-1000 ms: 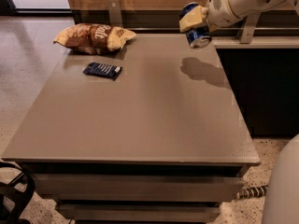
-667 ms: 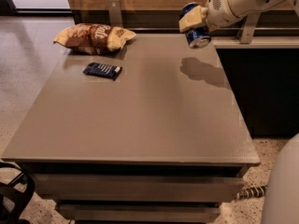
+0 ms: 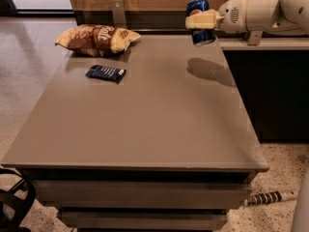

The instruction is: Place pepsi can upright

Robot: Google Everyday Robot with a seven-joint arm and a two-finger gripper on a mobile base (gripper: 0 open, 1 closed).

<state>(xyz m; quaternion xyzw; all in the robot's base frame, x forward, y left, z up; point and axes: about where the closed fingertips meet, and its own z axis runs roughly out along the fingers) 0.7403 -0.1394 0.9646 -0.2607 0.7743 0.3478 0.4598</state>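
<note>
While our gripper (image 3: 202,20) hangs above the table's (image 3: 145,124) far right corner, it clasps the pepsi can (image 3: 198,6) in mid-air
We see the fingers closed around the can's middle; its long axis runs nearly vertical, tilted slightly, with the tabletop directly below, well apart from the chip bag (image 3: 96,38) and blue packet (image 3: 105,73)

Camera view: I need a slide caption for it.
Gripper holds the pepsi can nearly upright above the table's far right corner; chip bag and blue packet lie far left.
</note>
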